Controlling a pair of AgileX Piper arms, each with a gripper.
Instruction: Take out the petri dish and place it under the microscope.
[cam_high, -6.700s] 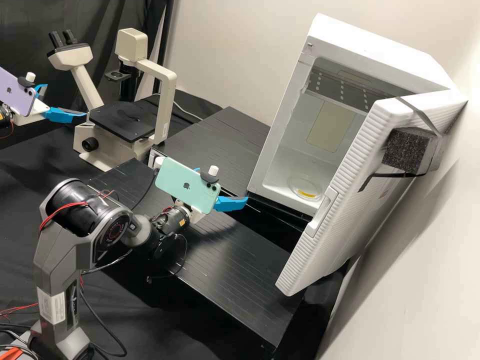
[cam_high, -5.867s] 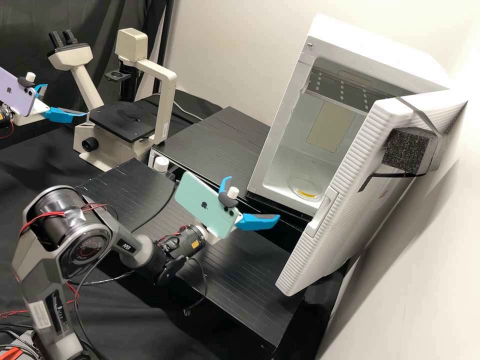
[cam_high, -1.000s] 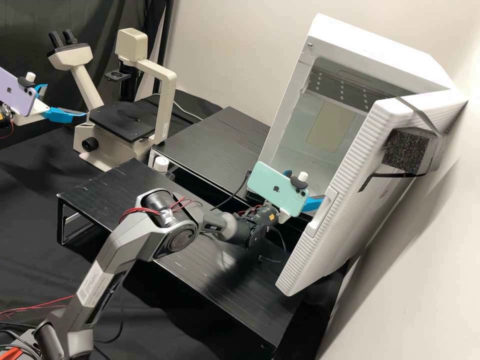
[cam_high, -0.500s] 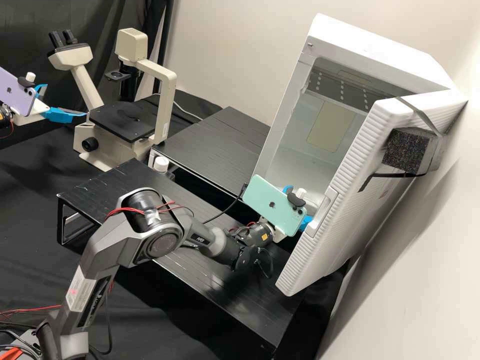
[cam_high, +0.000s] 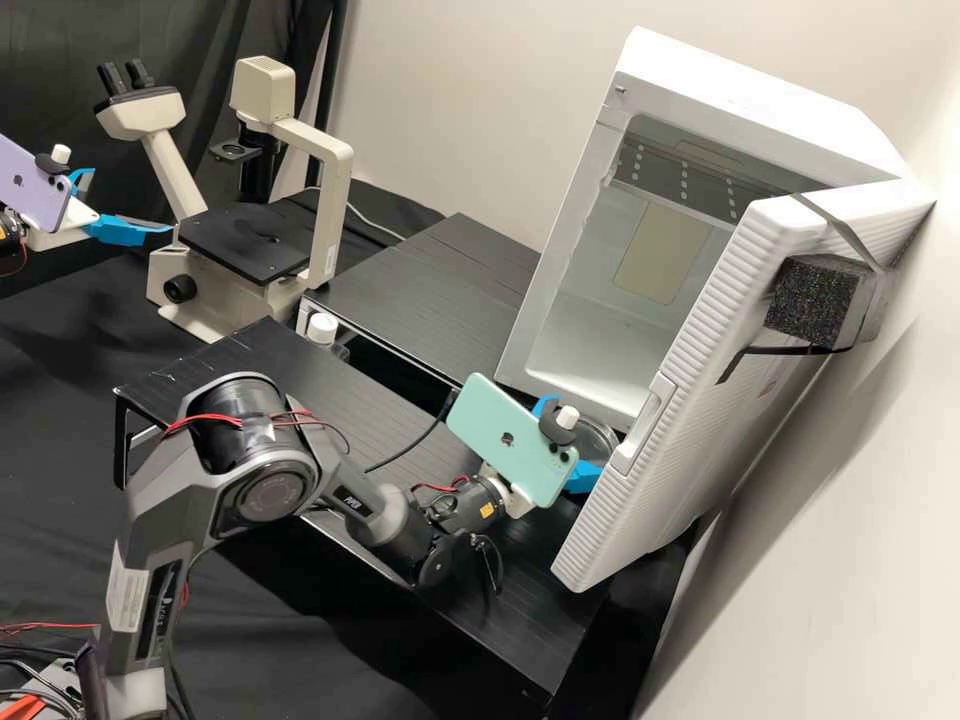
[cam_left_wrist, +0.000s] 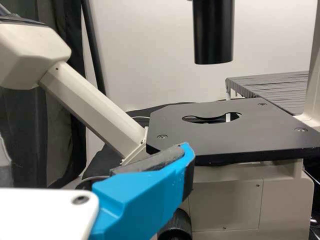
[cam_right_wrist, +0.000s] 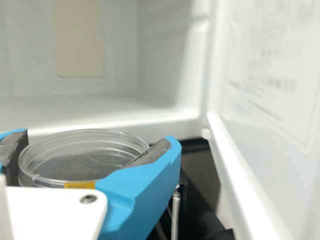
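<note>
Just outside the mouth of the white cabinet (cam_high: 760, 95), on the right side of the scene, the petri dish (cam_right_wrist: 75, 167) sits between the right gripper's (cam_right_wrist: 95, 140) fingers, both pads against its wall. Read: clamped on the dish, which looks roughly level. Whether a lid is on, can't tell. The open door (cam_high: 735, 400) stands close by the near finger.

Step in hand, as judged: removal from the cabinet basically done, transfer to the scope next. Task maybe halfway.

Far left, the microscope stage (cam_high: 245, 240) waits with its cutout (cam_left_wrist: 212, 118) beneath the black tube (cam_left_wrist: 212, 32). Left gripper (cam_high: 130, 200) is beside it, fingers apart, holding nothing.

Next move: back off from door and cabinet edge, then carry left across the black stands (cam_high: 430, 285), dish kept flat. Should come onto the stage low, below the tube, center over the cutout, then release. Risks: clipping the door, smooth plastic slipping or tilting, bumping the left gripper near the stage.
</note>
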